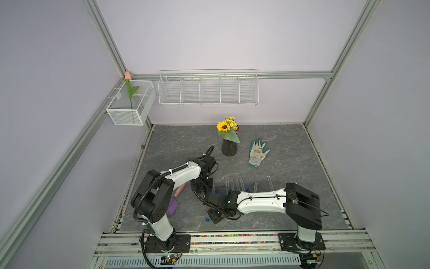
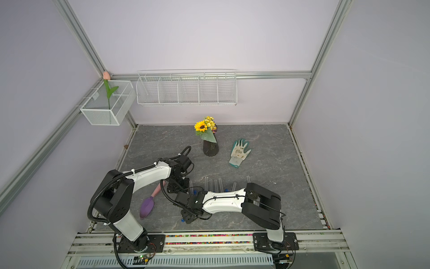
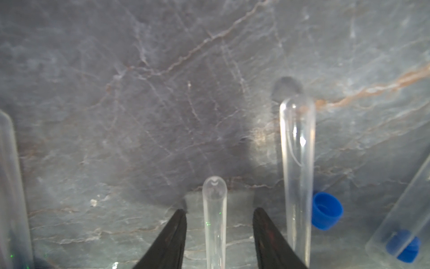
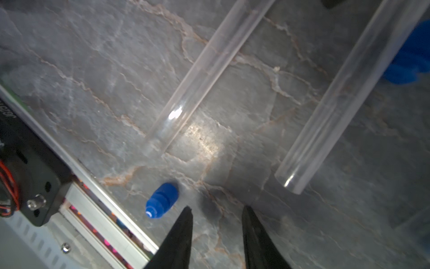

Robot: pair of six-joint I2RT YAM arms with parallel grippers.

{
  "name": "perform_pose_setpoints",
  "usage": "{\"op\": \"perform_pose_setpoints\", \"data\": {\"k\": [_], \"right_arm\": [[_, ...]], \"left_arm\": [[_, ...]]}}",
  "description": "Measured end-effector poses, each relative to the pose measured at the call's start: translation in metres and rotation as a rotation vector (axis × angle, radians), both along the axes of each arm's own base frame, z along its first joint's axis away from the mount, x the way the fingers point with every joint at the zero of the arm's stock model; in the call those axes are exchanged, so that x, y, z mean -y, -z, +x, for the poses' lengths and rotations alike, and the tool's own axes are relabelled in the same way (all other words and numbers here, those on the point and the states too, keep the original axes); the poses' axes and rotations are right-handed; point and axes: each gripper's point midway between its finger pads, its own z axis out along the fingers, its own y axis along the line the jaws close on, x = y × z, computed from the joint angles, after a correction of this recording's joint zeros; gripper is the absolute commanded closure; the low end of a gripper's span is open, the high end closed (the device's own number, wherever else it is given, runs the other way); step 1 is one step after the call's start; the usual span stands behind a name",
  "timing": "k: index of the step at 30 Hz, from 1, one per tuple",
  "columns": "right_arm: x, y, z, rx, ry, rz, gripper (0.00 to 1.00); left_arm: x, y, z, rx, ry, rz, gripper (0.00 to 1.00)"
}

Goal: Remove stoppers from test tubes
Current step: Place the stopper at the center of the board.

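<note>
Test tube (image 3: 214, 198) lies untouched between our left gripper's (image 3: 220, 210) parted fingers, long axis along them, rounded end at their twelve o'clock; our right gripper (image 4: 217, 208) gapes, empty.

Clear test tubes (image 1: 227, 184) lay roughly parallel on the tabletop (image 1: 290, 144), loose blue stopper (image 4: 162, 200) lay sideways near the front edge, second stopper (image 3: 325, 210) just beside a tube, third stopper (image 3: 403, 248) showed through a tube's end.
</note>
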Motion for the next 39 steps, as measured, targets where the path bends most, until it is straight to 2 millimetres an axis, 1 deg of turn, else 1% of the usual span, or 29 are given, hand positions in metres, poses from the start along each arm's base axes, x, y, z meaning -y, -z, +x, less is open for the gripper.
{"op": "perform_pose_setpoints", "data": {"k": [6,9,11,14,16,17,19,21,24,26,28,31,34,36,39], "right_arm": [[-0.002,-0.002,0.000,0.008,-0.014,0.008,0.49],[-0.003,-0.011,0.000,0.018,-0.024,0.032,0.44],[-0.005,-0.024,-0.002,0.033,-0.034,0.061,0.40],[-0.008,-0.050,-0.008,0.062,-0.062,0.120,0.35],[-0.008,-0.069,-0.013,0.078,-0.081,0.167,0.33],[-0.007,-0.076,-0.016,0.084,-0.089,0.182,0.32],[-0.002,-0.091,-0.018,0.100,-0.103,0.216,0.29],[0.006,-0.105,-0.018,0.120,-0.113,0.244,0.26],[0.018,-0.128,-0.017,0.160,-0.125,0.288,0.24],[0.028,-0.142,-0.016,0.180,-0.126,0.319,0.22],[0.039,-0.155,-0.008,0.205,-0.111,0.353,0.21],[0.058,-0.164,0.005,0.229,-0.067,0.385,0.20],[0.077,-0.163,0.019,0.239,-0.015,0.393,0.20],[0.086,-0.160,0.026,0.242,0.015,0.387,0.20],[0.095,-0.152,0.029,0.236,0.036,0.377,0.20]], "left_arm": [[-0.001,0.000,0.000,0.000,-0.002,0.000,0.51],[0.001,-0.003,0.002,0.004,-0.003,-0.003,0.50],[0.002,-0.006,0.004,0.010,-0.003,-0.006,0.50],[0.003,-0.016,0.008,0.032,-0.005,-0.013,0.47],[0.004,-0.028,0.012,0.059,-0.011,-0.024,0.44],[0.005,-0.034,0.014,0.073,-0.013,-0.030,0.43],[0.007,-0.047,0.018,0.104,-0.016,-0.049,0.40],[0.009,-0.058,0.021,0.128,-0.019,-0.063,0.40],[0.007,-0.071,0.021,0.152,-0.023,-0.067,0.38],[0.002,-0.078,0.021,0.163,-0.031,-0.056,0.37],[-0.006,-0.086,0.024,0.183,-0.051,-0.033,0.37],[-0.026,-0.096,0.031,0.215,-0.100,0.005,0.37],[-0.050,-0.097,0.036,0.215,-0.158,0.054,0.37],[-0.063,-0.096,0.038,0.211,-0.182,0.085,0.37],[-0.071,-0.091,0.039,0.199,-0.189,0.120,0.37]]}}
